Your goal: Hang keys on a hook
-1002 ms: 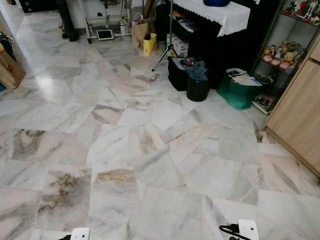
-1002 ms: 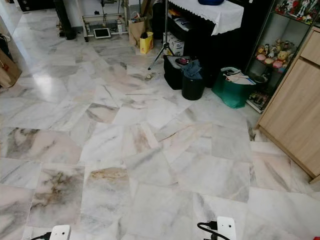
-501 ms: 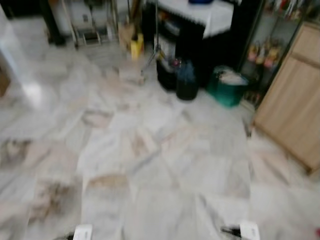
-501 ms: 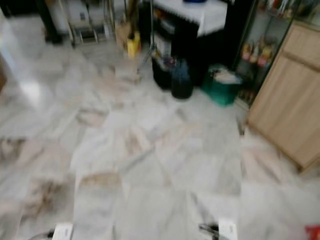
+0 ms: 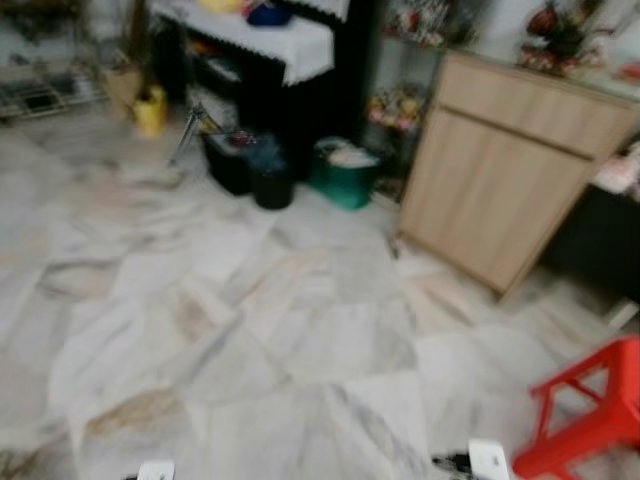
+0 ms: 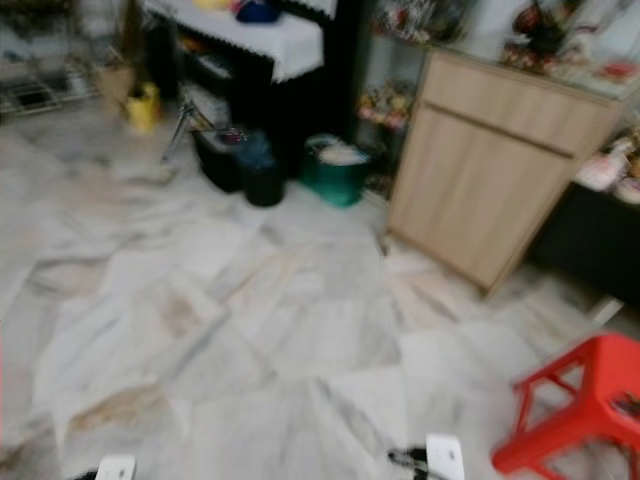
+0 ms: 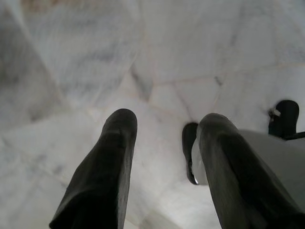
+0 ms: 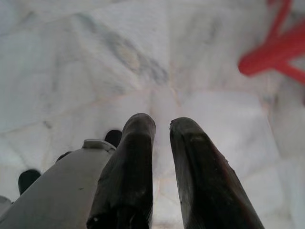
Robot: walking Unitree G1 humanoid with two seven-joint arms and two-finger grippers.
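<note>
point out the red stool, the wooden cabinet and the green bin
red stool point(image 5: 590, 400): left eye view, on its seat edge
wooden cabinet point(image 5: 500, 190): left eye view, on its door front
green bin point(image 5: 345, 185): left eye view, on its side wall

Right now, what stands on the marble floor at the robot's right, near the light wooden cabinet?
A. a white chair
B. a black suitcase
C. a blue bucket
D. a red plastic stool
D: a red plastic stool stands on the marble floor, lower right of the light wooden cabinet.
</note>
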